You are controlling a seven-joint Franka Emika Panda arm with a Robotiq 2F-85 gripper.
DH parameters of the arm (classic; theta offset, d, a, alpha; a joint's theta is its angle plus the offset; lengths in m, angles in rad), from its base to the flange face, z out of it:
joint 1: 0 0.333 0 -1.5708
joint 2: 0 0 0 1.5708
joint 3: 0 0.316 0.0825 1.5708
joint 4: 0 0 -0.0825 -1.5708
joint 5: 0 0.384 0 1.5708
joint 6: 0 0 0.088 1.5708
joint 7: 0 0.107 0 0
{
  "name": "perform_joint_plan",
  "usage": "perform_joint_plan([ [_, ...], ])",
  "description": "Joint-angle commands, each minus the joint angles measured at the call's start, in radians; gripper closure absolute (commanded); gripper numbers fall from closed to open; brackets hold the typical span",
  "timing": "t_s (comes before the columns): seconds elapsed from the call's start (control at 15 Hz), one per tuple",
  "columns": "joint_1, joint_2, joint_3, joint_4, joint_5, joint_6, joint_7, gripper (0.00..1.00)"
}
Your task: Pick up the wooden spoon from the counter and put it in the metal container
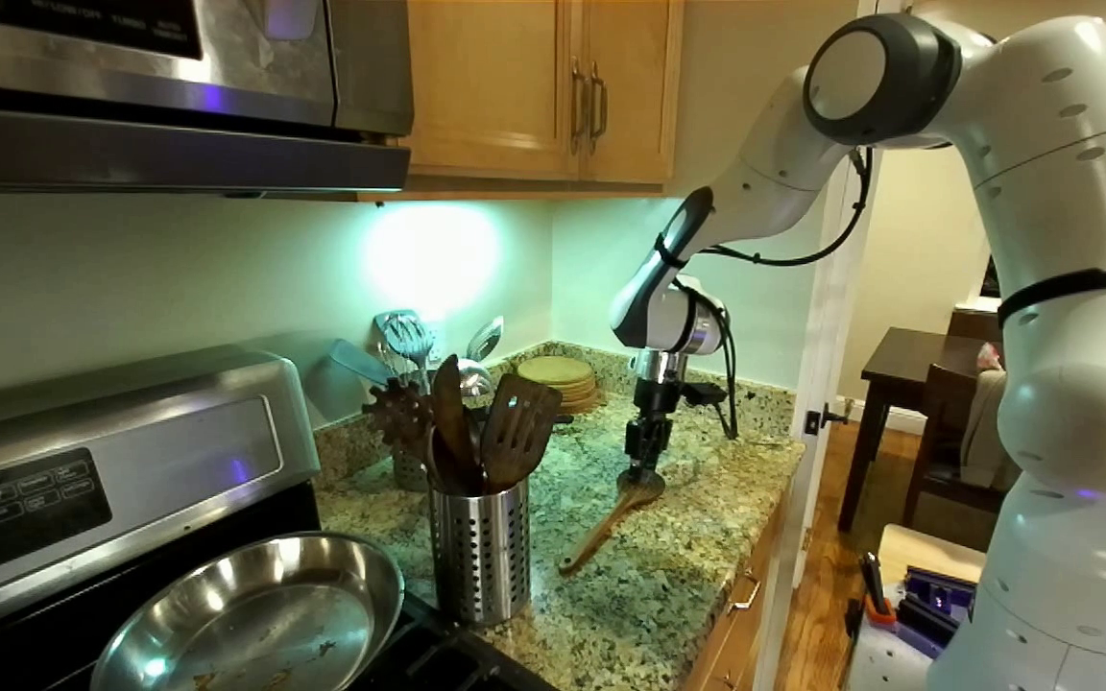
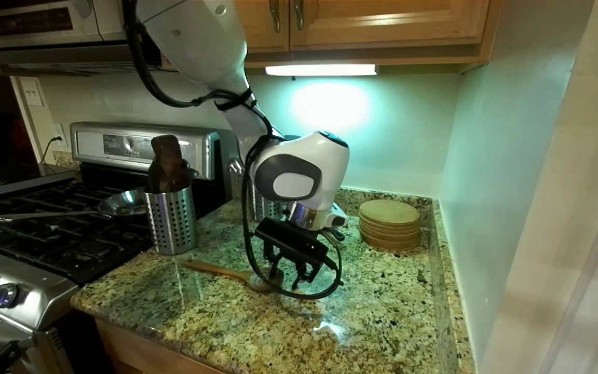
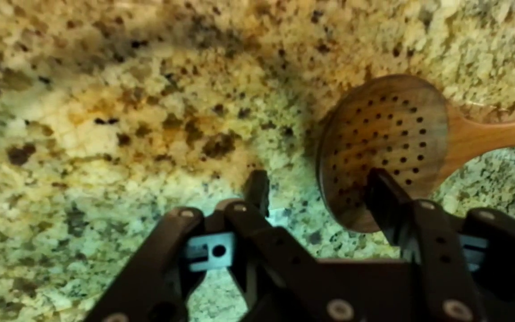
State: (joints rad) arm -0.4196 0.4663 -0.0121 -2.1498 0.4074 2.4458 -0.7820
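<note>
Well, dark utensils (image 1: pixel 455 427) crowd the metal container (image 1: pixel 481 559); the tool (image 3: pixel 319 188) gapes, one finger (image 3: pixel 387 199) over the wooden spoon (image 3: pixel 396 134).

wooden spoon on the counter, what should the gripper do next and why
Probably shift the open gripper slightly toward the handle of the spoon: in the wrist view, one finger overlaps the bowl while the other is off its rim, over the counter, so closing now might miss a firm hold.

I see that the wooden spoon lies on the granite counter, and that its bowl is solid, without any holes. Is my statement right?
One part is wrong: the bowl is not solid; the wrist view shows it perforated by many small holes. The wooden spoon does lie on the granite counter.
</note>
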Motion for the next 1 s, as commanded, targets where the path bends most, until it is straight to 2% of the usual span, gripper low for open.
perform_joint_plan([
  [0.0, -0.032, 0.008, 0.006, 0.019, 0.021, -0.066, -0.041, 0.19],
  [0.13, -0.035, 0.01, 0.003, 0.024, 0.023, -0.087, -0.048, 0.02],
  [0.47, -0.063, 0.028, 0.01, 0.055, 0.066, -0.144, -0.12, 0.0],
  [0.53, -0.066, 0.03, 0.008, 0.065, 0.076, -0.161, -0.133, 0.03],
  [0.6, -0.072, 0.03, 0.008, 0.072, 0.088, -0.178, -0.152, 0.17],
  [0.67, -0.075, 0.029, 0.005, 0.079, 0.098, -0.191, -0.166, 0.27],
  [0.73, -0.076, 0.028, 0.0, 0.087, 0.106, -0.204, -0.177, 0.31],
  [0.93, -0.079, 0.032, -0.011, 0.106, 0.126, -0.24, -0.203, 0.52],
])
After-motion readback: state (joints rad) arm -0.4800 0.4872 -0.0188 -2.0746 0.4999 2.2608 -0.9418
